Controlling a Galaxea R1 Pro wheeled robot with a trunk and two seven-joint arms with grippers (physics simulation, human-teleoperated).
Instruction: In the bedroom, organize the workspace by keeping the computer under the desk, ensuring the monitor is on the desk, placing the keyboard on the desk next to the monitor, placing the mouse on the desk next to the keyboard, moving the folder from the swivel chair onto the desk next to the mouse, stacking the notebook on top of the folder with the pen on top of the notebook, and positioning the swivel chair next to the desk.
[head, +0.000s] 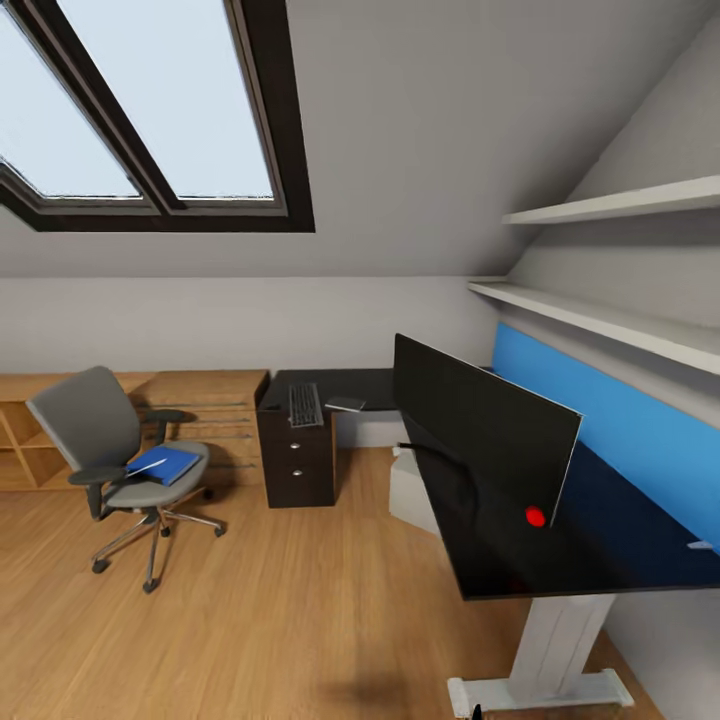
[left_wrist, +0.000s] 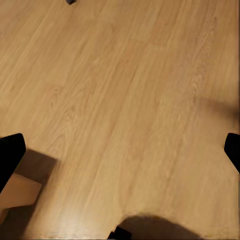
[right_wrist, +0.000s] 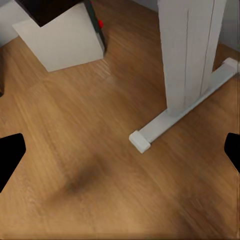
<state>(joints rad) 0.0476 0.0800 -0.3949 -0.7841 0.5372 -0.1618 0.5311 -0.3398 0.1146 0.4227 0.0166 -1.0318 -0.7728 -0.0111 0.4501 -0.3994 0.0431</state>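
Note:
The grey swivel chair (head: 105, 445) stands on the floor at the left, apart from the desk, with the blue folder (head: 167, 465) on its seat. The black L-shaped desk (head: 620, 545) runs along the right wall and turns to its drawer unit (head: 297, 462). On the far wing lie the keyboard (head: 305, 404) and the grey notebook (head: 345, 404). The wide black monitor (head: 480, 432) stands on the near wing. Under the desk sits the white computer (head: 410, 490) (right_wrist: 62, 40). My left gripper (left_wrist: 120, 152) and right gripper (right_wrist: 120, 152) hang open over bare floor. The mouse is out of view; the pen lies on the blue folder.
Light wooden low cabinets (head: 60, 430) line the back wall behind the chair. The desk's white leg (head: 558, 640) (right_wrist: 190, 50) and its foot (right_wrist: 182, 110) stand close on the right. Two white shelves (head: 610, 320) and a blue wall panel (head: 620, 410) hang above the desk. Wooden floor (head: 300, 620) lies ahead.

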